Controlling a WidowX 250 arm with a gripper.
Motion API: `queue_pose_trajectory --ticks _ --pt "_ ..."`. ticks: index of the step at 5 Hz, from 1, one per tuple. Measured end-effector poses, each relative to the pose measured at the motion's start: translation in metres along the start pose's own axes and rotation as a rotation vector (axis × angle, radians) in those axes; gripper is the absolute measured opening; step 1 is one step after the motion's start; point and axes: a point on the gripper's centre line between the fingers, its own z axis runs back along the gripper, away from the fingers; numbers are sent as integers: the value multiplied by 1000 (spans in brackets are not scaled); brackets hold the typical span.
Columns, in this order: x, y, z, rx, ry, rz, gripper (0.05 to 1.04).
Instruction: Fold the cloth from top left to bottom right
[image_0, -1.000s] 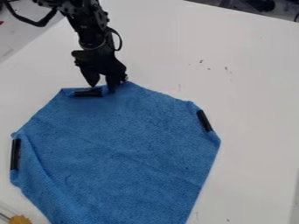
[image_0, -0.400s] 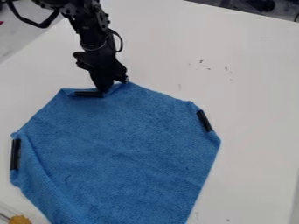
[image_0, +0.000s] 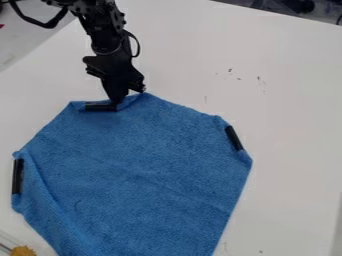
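At the upper edge of the blue cloth (image_0: 147, 165), the black gripper (image_0: 115, 102) hung downward, its fingers drawn together at their tips; whether a layer of fabric lay between them could not be told. The fingertips touched the cloth's rim beside the right end of the upper black strip (image_0: 100, 107), so that nearly all of the cloth lay below them in the view, spreading to both sides. The cloth lay on the white table (image_0: 287, 110) as a many-sided shape, its lower part tapering toward the bottom of the view, where the border cut it off. Its visible long axis ran roughly from side to side. Further black strips marked its left edge (image_0: 18, 176) and upper right edge (image_0: 234, 138).
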Motion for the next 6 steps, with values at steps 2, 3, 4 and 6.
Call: queue_pose_trajectory --ticks 2,3,4,6 --pt "4 -5 11 25 10 -46 481" --pt "2 -6 11 17 22 -44 790" --pt "3 -7 12 6 14 -45 1005" --pt "-2 -7 -2 -26 30 -39 720"
